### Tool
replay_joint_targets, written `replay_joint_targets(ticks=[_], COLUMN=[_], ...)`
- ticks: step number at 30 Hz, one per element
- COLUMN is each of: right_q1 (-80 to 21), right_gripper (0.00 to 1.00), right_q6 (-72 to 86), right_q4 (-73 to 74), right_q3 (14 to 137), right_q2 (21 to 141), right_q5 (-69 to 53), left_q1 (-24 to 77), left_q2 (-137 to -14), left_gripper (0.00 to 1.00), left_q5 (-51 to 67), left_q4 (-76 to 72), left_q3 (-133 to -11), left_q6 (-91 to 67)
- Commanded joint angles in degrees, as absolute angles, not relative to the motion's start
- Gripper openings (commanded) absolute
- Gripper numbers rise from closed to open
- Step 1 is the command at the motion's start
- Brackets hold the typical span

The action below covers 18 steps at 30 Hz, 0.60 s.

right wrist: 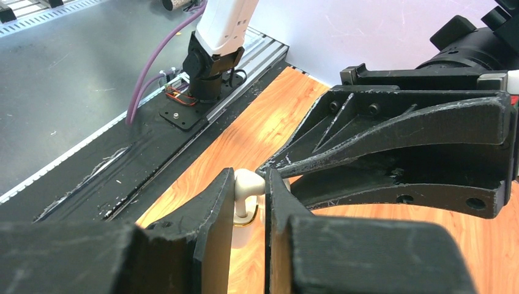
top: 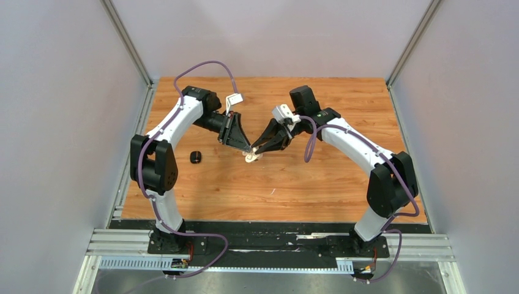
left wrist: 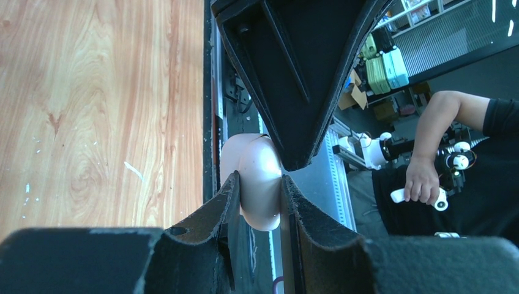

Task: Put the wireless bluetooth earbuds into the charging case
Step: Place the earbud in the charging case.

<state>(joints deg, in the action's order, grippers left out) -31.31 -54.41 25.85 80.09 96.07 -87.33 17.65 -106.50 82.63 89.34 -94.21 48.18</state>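
Note:
My left gripper (top: 246, 147) is shut on a pale rounded charging case (top: 251, 158) and holds it well above the table's middle. The left wrist view shows the case (left wrist: 260, 190) squeezed between the two pads of the left gripper (left wrist: 257, 181). My right gripper (top: 257, 148) meets it from the right, shut on a white earbud (right wrist: 246, 182). In the right wrist view the earbud's stem points down into the case's open, gold-rimmed well (right wrist: 243, 218), between the right gripper's (right wrist: 250, 191) fingers. The left gripper's fingers (right wrist: 398, 131) lie across the right side.
A small black rounded object (top: 196, 157) lies on the wooden table (top: 275, 190), left of the grippers and beside the left arm's elbow. Grey walls enclose the table. The black base rail (right wrist: 122, 165) runs along the near edge.

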Motion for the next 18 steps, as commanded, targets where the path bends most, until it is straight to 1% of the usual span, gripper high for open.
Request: replay_joint_targets(ticks=[1,3,5,8,10,12,18], right_q1=[-31.10,-31.38,-32.10,-33.61,-34.44,-34.62,-34.71], right_gripper=[0.11,0.11,0.11,0.12,0.12,0.12,0.16], right_q6=[-58.25,-61.03,-67.74,-84.48,-92.90,-96.04,-100.11], right_q4=[29.02,32.52,37.95,54.11,60.97,63.99,66.36], right_q3=[81.76,82.04,83.47,87.49,90.06,91.14,90.89], right_q2=[95.28,95.64,96.14,98.63,100.50,101.53,101.68], right_q5=[-92.77,-91.36,-88.05,-83.11,-80.96,-80.50,-78.54], left_q1=[17.93,17.93,17.93,17.92,17.93,17.93,17.93], left_q2=[-104.67,-104.88,-104.89,-104.73,-104.73,-104.87,-105.28], left_gripper=[0.00,0.00,0.00,0.00,0.00,0.00,0.00], left_q5=[84.03,83.97,84.01,84.14,84.16,84.22,84.28], left_q4=[95.19,95.16,94.69,93.48,93.27,93.25,93.20], left_q3=[-95.59,-95.69,-95.67,-95.23,-94.76,-94.03,-92.74], left_q6=[47.55,47.26,46.02,43.94,43.24,42.80,42.44])
